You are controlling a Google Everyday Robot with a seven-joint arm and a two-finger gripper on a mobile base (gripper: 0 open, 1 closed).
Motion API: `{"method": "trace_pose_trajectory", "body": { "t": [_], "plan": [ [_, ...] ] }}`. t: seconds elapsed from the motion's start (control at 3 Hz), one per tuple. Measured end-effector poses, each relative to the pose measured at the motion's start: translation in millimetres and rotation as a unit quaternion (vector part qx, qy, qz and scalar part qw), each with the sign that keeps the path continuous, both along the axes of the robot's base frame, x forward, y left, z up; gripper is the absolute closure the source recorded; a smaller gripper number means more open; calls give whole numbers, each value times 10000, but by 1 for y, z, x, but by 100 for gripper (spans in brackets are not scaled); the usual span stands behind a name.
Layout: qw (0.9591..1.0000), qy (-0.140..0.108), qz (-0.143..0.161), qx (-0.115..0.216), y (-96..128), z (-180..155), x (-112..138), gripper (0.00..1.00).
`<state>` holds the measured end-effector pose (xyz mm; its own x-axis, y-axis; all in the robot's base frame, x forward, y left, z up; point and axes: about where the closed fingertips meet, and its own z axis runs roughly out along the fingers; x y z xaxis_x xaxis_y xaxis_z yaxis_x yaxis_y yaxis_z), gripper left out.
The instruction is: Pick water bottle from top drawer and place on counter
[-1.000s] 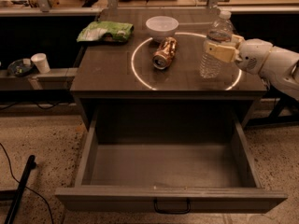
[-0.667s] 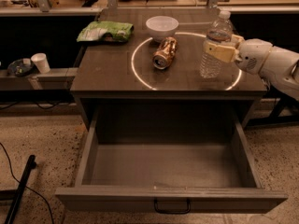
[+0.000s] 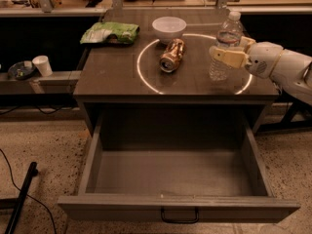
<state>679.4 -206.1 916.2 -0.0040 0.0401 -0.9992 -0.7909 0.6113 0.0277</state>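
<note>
1. The tool [image 3: 229, 56] is reaching in from the right edge of the surface [image 3: 117, 72], and its pale fingers [image 3: 225, 57] are opening around the middle of the water bottle [image 3: 228, 35].
2. The water bottle is standing upright near the right edge, white cap on top, with its base sitting inside the right-hand arc of the glowing white circle [image 3: 138, 68].
3. The white arm [image 3: 287, 74] is stretching away off the right side.
4. The top drawer [image 3: 146, 209] is hanging wide open below the front edge, showing only its bare floor, with the dark handle [image 3: 179, 215] sitting at the centre of the front panel.
5. A copper-coloured can [image 3: 172, 55] is lying on its side inside the circle, well apart from the bottle.
6. A white bowl [image 3: 168, 28] is sitting toward the back edge, touching the circle's far arc.
7. A green bag [image 3: 109, 32] is lying by the back left corner.
</note>
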Motion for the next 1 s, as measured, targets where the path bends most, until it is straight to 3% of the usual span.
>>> {"method": "trace_pose_trajectory", "body": {
  "t": [0.33,0.67,1.0],
  "plan": [
    [10000,0,0,0,0,0,0,0],
    [9995,-249,171,-56,-14,19,-9,0],
    [9958,-795,208,-398,-43,55,-24,0]
  ]
}}
